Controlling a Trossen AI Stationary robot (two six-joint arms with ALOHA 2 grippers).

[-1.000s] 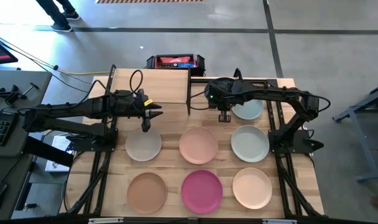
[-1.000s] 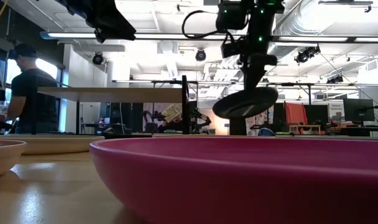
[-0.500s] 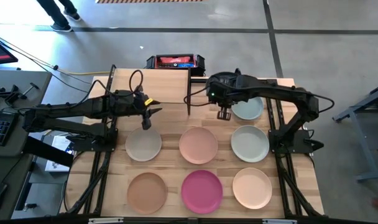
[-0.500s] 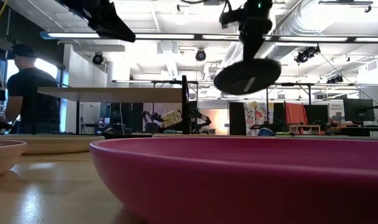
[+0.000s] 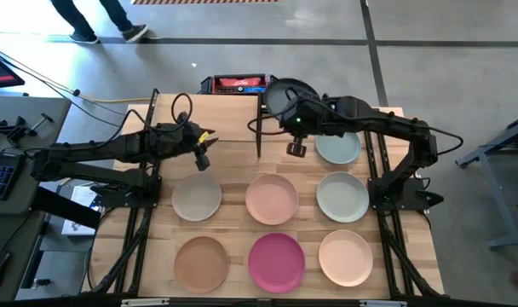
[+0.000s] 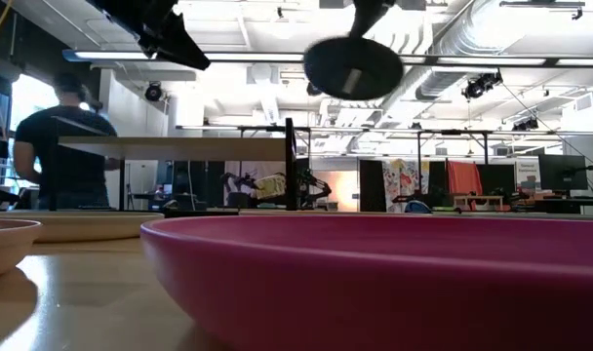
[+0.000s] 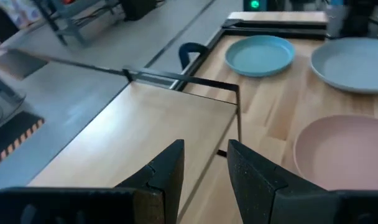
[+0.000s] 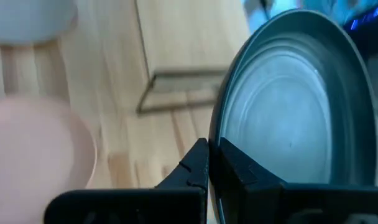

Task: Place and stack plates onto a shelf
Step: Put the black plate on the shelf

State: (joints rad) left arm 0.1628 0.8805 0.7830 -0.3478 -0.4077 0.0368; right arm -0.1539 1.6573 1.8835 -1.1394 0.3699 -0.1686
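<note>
Right claw (image 8: 207,163) pinches the dark plate's (image 5: 286,95) rim, raised at the shelf's (image 5: 210,118) 3 o'clock edge. The low view shows it airborne. Left claw (image 7: 204,171) spread over the shelf.

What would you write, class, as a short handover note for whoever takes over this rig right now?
Right tool: shut on the dark teal plate, held up beside the shelf's black frame.
Left tool: open, empty, over the shelf.
Seven plates lie on the table: the pale green plate at the back right, six more in two rows.
Done: one plate picked up.
Left: no plate on the shelf yet; place and stack all.
</note>
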